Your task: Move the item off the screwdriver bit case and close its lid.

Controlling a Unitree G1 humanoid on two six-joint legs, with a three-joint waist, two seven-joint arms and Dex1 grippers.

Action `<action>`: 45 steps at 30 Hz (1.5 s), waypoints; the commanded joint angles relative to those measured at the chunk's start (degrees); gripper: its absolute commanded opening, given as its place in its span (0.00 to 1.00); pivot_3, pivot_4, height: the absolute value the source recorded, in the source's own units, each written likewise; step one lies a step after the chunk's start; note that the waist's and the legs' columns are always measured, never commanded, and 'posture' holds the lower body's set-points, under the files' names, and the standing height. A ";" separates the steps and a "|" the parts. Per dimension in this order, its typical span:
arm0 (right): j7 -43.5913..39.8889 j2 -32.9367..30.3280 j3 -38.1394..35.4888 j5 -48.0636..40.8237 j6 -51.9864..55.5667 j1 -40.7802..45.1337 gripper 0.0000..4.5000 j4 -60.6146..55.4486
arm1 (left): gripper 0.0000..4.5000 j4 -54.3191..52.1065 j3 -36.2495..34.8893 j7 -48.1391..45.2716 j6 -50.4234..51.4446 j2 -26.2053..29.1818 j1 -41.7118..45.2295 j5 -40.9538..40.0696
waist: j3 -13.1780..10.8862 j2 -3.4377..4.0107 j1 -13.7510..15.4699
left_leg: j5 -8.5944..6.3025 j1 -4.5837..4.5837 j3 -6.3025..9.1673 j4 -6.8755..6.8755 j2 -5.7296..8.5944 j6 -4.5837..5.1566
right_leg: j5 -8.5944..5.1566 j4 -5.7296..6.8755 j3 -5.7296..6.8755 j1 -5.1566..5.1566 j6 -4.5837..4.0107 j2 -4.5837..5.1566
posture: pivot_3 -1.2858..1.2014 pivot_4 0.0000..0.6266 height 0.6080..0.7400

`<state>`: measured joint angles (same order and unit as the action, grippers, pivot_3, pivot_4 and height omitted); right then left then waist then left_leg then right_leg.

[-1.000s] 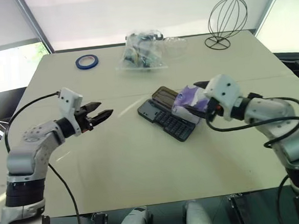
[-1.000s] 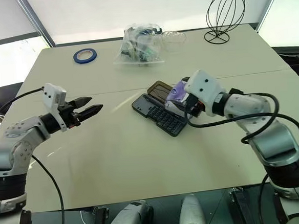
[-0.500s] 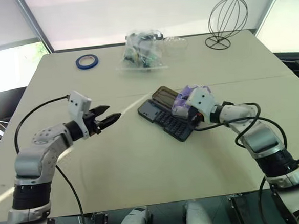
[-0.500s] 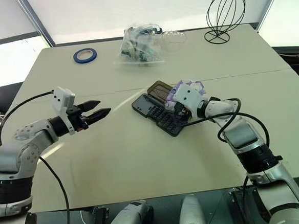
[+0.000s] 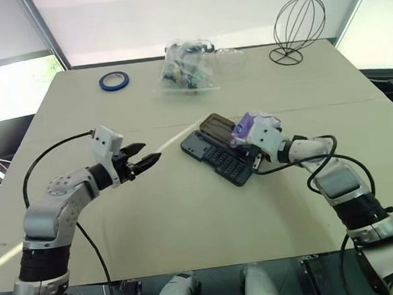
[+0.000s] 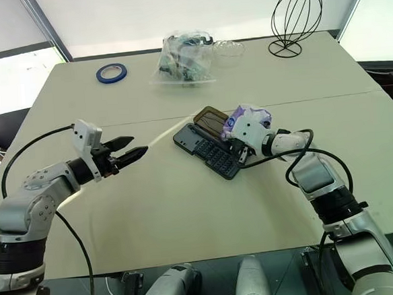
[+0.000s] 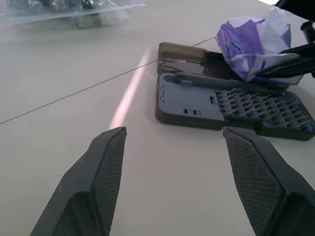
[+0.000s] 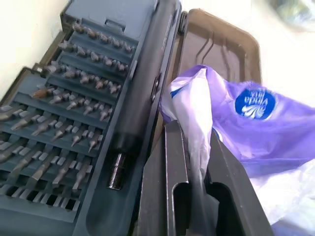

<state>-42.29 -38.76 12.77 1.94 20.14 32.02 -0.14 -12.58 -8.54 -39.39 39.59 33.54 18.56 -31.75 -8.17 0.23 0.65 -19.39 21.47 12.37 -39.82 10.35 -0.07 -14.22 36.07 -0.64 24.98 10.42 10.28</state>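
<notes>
Two grippers of mine reach over a pale beige table (image 5: 188, 215). My right gripper (image 8: 197, 162) has its black fingers pinched on a fold of the soft, wrinkly purple-and-white plastic packet (image 5: 249, 125), which sits at the right, far side of the flat dark grey rectangular screwdriver bit case (image 5: 219, 157), over its flat smoky brown translucent lid (image 5: 216, 126). The case lies open near the table's middle, its rows of small bits showing, with the lid folded back flat on the far side. My left gripper (image 5: 146, 163) hovers above the table well left of the case, pointing toward it, its two black fingers spread wide and holding nothing. Along the far edge sit a blue roll of tape (image 5: 114, 80), a clear bag of mixed small parts (image 5: 185, 68) and a black wire balloon-shaped stand (image 5: 297, 27).
</notes>
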 commanded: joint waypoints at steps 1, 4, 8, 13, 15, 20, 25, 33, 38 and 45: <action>3.01 -4.27 -6.65 2.38 1.84 2.85 0.01 -4.83 | 0.73 -1.22 -0.33 -0.42 -1.61 0.68 0.61 0.47 | 0.00 0.00 0.15 | 0.00 0.00 -0.01 0.00 0.00 0.00 | 0.00 0.01 -0.01 0.00 0.00 0.00 | 0.52 0.24 1.00; 5.43 -8.90 -10.69 4.56 2.55 1.52 0.01 -3.95 | 0.73 -0.82 1.28 -1.14 -2.25 0.68 1.31 1.24 | 0.00 0.00 0.44 | 0.00 0.01 0.00 -0.02 0.02 0.00 | 0.00 0.01 -0.01 -0.02 0.00 0.00 | 0.52 0.24 1.00; 7.64 -11.54 -16.61 3.74 2.22 -2.69 0.01 1.04 | 0.73 0.16 3.87 -2.48 -3.34 0.21 2.12 2.55 | 0.01 -0.02 0.18 | 0.00 -0.02 -0.03 0.01 0.02 0.00 | 0.00 -0.01 -0.02 -0.04 -0.01 0.01 | 0.52 0.24 1.00; 8.25 -11.85 -18.84 2.85 -1.45 -5.04 0.01 10.51 | 0.73 1.41 6.81 -3.77 -4.93 -0.82 3.28 3.92 | -0.01 0.01 -0.18 | 0.00 -0.04 -0.27 0.05 -0.02 0.00 | 0.00 0.00 -0.17 0.05 0.00 0.01 | 0.52 0.24 1.00; 8.95 -11.95 -18.13 3.63 -3.24 -5.01 0.01 14.93 | 0.73 2.01 7.31 -3.90 -5.34 -1.39 3.78 4.30 | -0.01 0.01 -0.19 | 0.00 -0.04 -0.39 0.11 -0.05 0.00 | 0.00 0.01 -0.24 0.13 0.00 0.00 | 0.52 0.24 1.00; 10.36 -13.01 -16.12 6.43 -7.43 -4.79 0.33 20.12 | 0.73 2.93 7.60 -4.29 -6.08 -2.13 4.09 4.87 | -0.01 0.01 -0.19 | 0.00 -0.05 -0.65 0.19 -0.08 0.01 | 0.00 0.04 -0.40 0.29 0.00 0.00 | 0.52 0.24 1.00; 11.97 -13.39 -16.11 8.27 -8.41 -4.91 0.91 19.91 | 0.73 3.16 7.53 -4.44 -6.25 -2.59 4.12 5.07 | -0.01 0.01 -0.19 | 0.00 -0.06 -0.77 0.21 -0.13 0.01 | 0.01 0.04 -0.45 0.33 0.01 -0.02 | 0.52 0.24 1.00; 7.57 -17.51 -20.81 7.48 -0.61 -10.78 0.99 3.76 | 0.73 4.28 6.81 -5.17 -6.42 -1.79 4.71 5.36 | -0.01 0.01 0.08 | 0.00 -0.04 -0.83 0.20 -0.13 0.01 | 0.01 0.03 -0.49 0.36 0.01 -0.02 | 0.52 0.24 1.00; 2.18 -16.35 -28.07 -3.15 14.36 -7.97 0.99 -11.66 | 0.73 5.57 6.46 -6.57 -6.42 -0.24 4.82 5.60 | -0.01 0.01 -0.14 | -0.01 -0.05 -0.93 0.21 -0.17 0.01 | 0.01 0.03 -0.51 0.38 0.01 -0.02 | 0.52 0.24 1.00; 3.61 -2.19 -20.33 -10.81 21.35 4.98 0.99 -5.64 | 0.73 9.93 9.24 -13.27 -7.71 2.93 9.03 7.37 | -0.10 -0.20 -0.09 | -0.01 -0.05 -0.95 0.18 -0.35 0.02 | 0.06 -0.04 -0.54 0.34 -0.07 -0.21 | 0.52 0.24 1.00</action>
<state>-39.44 -42.03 -8.91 -8.15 41.05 35.71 -8.09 -2.31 0.40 -50.31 33.82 34.97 26.70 -25.23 -8.28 0.03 0.56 -19.40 21.42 11.41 -39.65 9.98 -0.05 -14.15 36.04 -1.20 25.32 10.34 10.05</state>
